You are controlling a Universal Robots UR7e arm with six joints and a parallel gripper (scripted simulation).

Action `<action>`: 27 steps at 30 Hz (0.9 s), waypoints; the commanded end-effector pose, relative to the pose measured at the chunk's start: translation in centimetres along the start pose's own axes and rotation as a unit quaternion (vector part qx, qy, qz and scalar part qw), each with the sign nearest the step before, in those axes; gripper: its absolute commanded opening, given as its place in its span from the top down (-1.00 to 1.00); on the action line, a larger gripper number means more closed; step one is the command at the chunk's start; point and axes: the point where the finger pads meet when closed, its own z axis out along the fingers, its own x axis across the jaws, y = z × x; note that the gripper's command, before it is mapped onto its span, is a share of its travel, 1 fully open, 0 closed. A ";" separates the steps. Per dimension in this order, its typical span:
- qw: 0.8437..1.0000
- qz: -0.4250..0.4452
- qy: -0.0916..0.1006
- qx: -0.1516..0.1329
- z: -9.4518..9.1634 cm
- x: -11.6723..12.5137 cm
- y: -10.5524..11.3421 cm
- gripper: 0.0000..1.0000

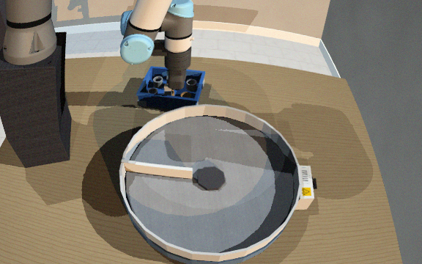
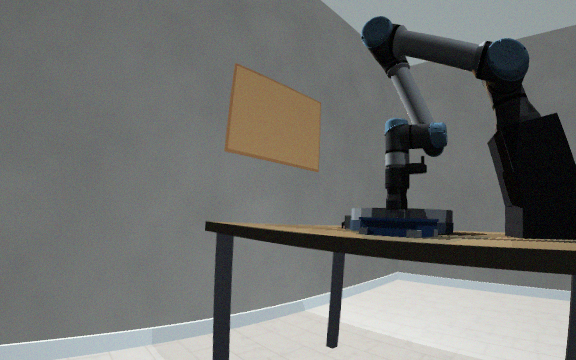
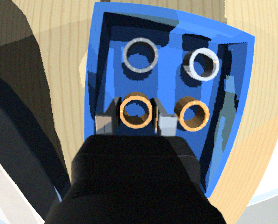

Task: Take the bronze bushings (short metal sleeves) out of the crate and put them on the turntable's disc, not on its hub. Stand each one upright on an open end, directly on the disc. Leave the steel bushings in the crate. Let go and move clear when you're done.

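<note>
The blue crate sits on the table behind the turntable and also shows in the top view. In the wrist view it holds two bronze bushings in the near row and two steel bushings in the far row, all upright. My gripper reaches down into the crate and is shut on the left bronze bushing, one finger on each side. The turntable's grey disc with its dark hub has no bushings on it.
A pale rim wall rings the disc, and a pale bar runs from the rim to the hub. A label box sits on the turntable's right side. The arm's dark pedestal stands at the left.
</note>
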 end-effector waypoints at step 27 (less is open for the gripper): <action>1.000 0.000 0.000 -0.001 0.0 0.0 0.0 1.00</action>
